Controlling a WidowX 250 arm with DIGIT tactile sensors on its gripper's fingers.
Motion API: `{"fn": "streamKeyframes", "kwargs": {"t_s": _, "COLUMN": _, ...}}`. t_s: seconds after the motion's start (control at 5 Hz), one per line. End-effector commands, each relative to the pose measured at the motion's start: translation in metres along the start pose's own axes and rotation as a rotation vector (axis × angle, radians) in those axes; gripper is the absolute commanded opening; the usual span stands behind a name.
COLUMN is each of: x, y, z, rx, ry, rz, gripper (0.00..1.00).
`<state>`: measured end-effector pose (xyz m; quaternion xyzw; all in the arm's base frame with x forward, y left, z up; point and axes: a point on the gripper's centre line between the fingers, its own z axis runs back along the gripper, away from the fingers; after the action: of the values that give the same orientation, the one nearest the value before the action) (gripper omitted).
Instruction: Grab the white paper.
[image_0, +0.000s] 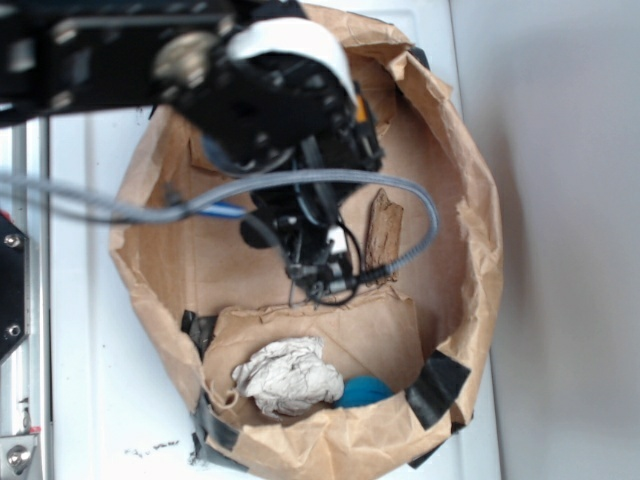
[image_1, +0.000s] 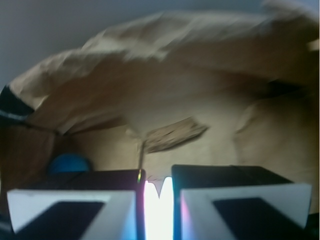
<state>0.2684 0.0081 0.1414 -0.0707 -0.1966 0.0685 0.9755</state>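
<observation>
The white paper (image_0: 287, 376) is a wrinkled off-white wad lying on the floor of the brown paper bag (image_0: 470, 200), at its near side and touching a blue ball (image_0: 365, 390). My black gripper (image_0: 322, 268) hangs inside the bag above its middle, well clear of the wad. In the wrist view the gripper (image_1: 159, 186) has its two bright fingers slightly apart, with only a narrow gap and nothing between them. The wad is hidden there. The blue ball (image_1: 69, 164) shows at the left.
A brown bark-like scrap (image_0: 383, 235) (image_1: 172, 135) lies on the bag floor just past the gripper. Black tape patches (image_0: 435, 388) sit on the bag's near rim. The bag walls stand all round, on a white surface (image_0: 90, 400).
</observation>
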Motion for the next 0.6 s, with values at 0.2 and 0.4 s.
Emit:
{"fn": "streamKeyframes", "kwargs": {"t_s": 0.2, "x": -0.011, "y": -0.013, "z": -0.012, "rx": -0.063, "ry": 0.144, "rz": -0.103, "gripper": 1.0}}
{"fn": "streamKeyframes", "kwargs": {"t_s": 0.4, "x": -0.025, "y": -0.027, "z": -0.035, "rx": -0.08, "ry": 0.21, "rz": -0.172, "gripper": 1.0}}
